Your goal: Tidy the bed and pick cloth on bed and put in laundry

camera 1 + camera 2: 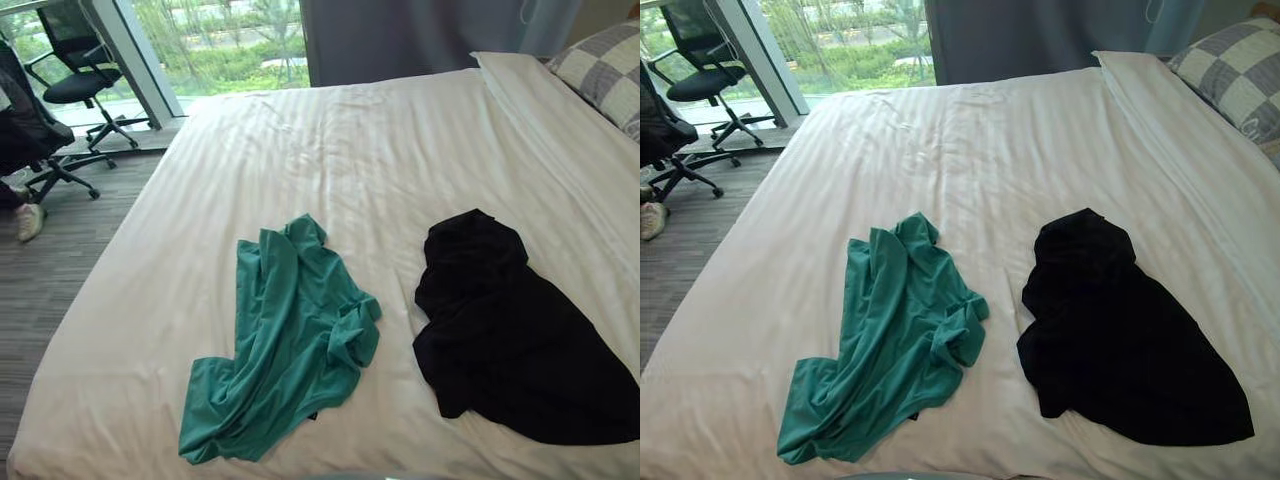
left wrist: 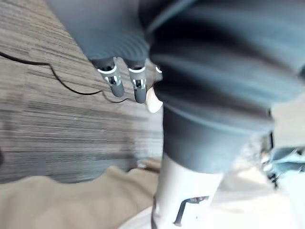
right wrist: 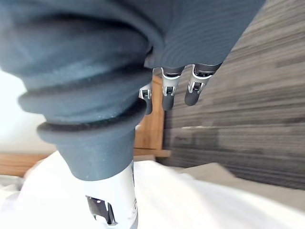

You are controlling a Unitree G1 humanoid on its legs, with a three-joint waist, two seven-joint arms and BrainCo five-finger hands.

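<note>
Task not begun: green cloth (image 1: 285,345) and black cloth (image 1: 510,335) lie on bed (image 1: 350,150); left hand (image 2: 115,83) and right hand (image 3: 167,91) hang loose-fingered, empty.

You get bright daylight from the window (image 1: 220,40) past the far left corner of the bed (image 1: 350,140); only soft shadows lie in its creases.

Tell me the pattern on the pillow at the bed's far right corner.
Grey and white checks; the pillow shows best in the right eye view.
</note>
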